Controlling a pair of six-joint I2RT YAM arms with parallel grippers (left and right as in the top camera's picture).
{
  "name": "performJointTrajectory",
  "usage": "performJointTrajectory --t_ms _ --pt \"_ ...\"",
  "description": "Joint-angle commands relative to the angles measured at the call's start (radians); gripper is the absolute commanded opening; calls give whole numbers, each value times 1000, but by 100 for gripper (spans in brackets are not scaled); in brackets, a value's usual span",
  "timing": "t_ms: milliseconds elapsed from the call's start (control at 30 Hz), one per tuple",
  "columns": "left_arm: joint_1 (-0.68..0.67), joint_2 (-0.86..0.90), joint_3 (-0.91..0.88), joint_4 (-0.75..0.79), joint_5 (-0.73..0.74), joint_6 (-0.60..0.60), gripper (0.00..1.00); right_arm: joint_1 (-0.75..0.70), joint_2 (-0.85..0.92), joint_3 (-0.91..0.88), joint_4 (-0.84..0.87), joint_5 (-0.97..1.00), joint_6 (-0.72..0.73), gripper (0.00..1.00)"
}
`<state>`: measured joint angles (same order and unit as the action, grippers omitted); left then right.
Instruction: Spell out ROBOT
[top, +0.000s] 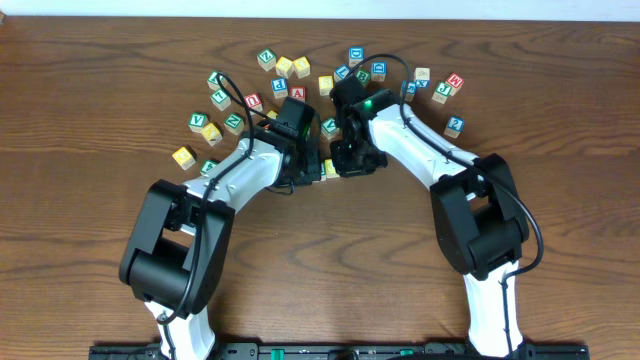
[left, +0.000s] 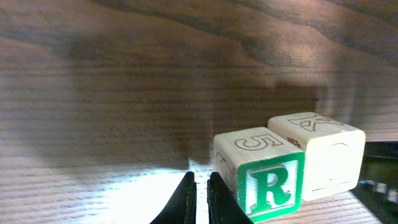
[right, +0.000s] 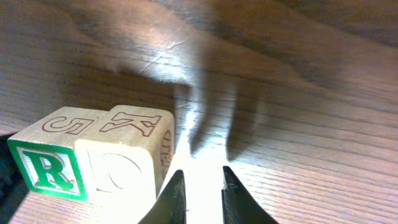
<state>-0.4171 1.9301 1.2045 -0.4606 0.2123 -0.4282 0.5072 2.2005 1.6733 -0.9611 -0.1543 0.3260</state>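
Note:
A green-framed R cube (left: 268, 186) with a 5 on its side stands on the wooden table, touching a pale yellow-faced cube (left: 323, 158) with a K on its side. My left gripper (left: 200, 178) is shut and empty, its fingertips on the table just left of the R cube. In the right wrist view the R cube (right: 46, 169) and the pale cube (right: 121, 171), which shows an O face, sit side by side. My right gripper (right: 203, 171) is just right of the pale cube, slightly open, with nothing between its fingers. In the overhead view both wrists meet over this pair (top: 328, 168).
Several loose letter cubes lie scattered in an arc behind the arms, among them a red-framed A cube (top: 297, 93), yellow cubes (top: 184, 156) at the left and cubes (top: 455, 125) at the right. Most of their letters are too small to read.

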Motion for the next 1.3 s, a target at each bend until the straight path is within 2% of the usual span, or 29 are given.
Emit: performJointTrajectory --t_ms 0,100,133,167,267,300,500,600,1267 --pt "19 7 21 7 8 54 9 -9 -45 25 -8 -10 -14 16" --pt "22 3 27 10 7 88 10 -9 -47 25 -11 -10 -14 17" --pt "22 2 32 9 4 100 15 -10 -47 28 -14 -10 -14 18" --pt "22 0 35 8 4 109 16 -10 -48 31 -17 -10 -14 19" --pt "26 -10 45 5 0 121 17 -10 -50 51 -39 -9 -21 23" --pt "27 -15 45 5 -3 121 22 -11 -50 58 -46 -9 -22 24" --pt "57 -64 46 -6 -30 121 24 -12 -50 116 -90 -2 -36 32" --pt "87 -101 46 -16 -30 121 24 -12 -50 139 -96 -2 -36 40" --pt "188 -299 46 -40 -30 121 24 -16 -50 214 -107 -2 -55 42"
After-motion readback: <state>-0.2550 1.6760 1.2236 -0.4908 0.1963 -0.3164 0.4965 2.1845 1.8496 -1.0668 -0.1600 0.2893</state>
